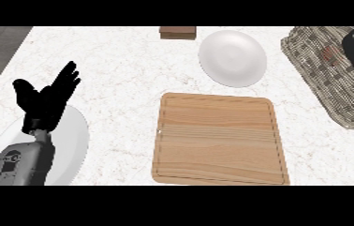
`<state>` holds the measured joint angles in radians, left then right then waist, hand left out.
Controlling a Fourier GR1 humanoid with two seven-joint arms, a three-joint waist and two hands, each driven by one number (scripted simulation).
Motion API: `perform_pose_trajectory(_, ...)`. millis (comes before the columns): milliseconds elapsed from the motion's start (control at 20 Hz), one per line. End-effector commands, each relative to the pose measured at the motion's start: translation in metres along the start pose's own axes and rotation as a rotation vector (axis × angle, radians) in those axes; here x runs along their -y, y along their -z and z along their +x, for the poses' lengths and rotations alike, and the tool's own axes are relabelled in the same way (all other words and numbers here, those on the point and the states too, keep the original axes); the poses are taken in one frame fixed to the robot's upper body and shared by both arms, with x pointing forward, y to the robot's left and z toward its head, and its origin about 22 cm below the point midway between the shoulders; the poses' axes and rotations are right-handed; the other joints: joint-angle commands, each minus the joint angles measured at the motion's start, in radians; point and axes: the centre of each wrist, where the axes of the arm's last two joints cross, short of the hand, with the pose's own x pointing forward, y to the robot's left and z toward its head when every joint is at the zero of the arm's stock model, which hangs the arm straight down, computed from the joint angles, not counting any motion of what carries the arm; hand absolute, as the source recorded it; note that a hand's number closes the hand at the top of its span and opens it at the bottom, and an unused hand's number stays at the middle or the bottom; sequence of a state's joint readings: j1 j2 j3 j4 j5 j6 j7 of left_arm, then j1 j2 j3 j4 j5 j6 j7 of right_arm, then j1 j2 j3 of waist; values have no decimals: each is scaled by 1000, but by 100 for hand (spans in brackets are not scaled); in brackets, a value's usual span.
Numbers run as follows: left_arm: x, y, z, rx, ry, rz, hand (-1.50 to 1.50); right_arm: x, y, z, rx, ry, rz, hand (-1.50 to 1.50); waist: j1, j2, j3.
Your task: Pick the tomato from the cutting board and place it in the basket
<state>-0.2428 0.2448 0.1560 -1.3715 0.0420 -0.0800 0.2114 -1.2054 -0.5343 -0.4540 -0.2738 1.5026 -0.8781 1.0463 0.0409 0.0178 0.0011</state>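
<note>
Left hand [43, 103] upright at 9 o'clock over a white plate [72, 145], fingers straight and spread, holding nothing.
Cutting board [217, 138] at table [124, 61] centre; reddish patch, apparently the tomato [330, 55], inside the woven basket [318, 75] at 2 o'clock, beside the right hand [348, 47], a dark shape cut off at the edge, grip impossible to tell.

The left hand [43, 103] is showing all black, palm, fingers [66, 79] and thumb [24, 91] alike, with a plain matte surface. Below it, a narrow, darker wrist [41, 133] is joining onto the left forearm [26, 160], which is appearing as a rounded grey shell and is carrying small dark markings near its lower end. At the view's right edge, a sliver of the black right hand [348, 46] is just showing.
</note>
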Motion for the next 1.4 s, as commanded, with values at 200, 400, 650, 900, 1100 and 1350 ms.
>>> perform_pose_trajectory(200,8,-3,-7,2,-9,3,0,0,6,-7,-19,170,-66,-150,5,1,1)
perform_pose_trajectory(400,-8,-7,-2,-4,13,18,0,21,26,6,-121,340,-182,-150,-9,-9,-1)
perform_pose_trajectory(650,-13,-4,0,-20,-15,47,0,24,39,-12,-223,476,-256,-150,-51,-22,-1)
perform_pose_trajectory(900,-30,-22,-24,-74,3,107,0,24,18,-31,-240,478,-178,-150,-104,-49,-3)
perform_pose_trajectory(1100,-27,-21,-19,-68,-10,102,0,31,0,-46,-222,437,-59,-150,-129,-55,-3)
perform_pose_trajectory(1350,-36,-32,-28,-81,-16,136,0,42,-26,-80,-198,457,24,-150,-141,-61,-4)
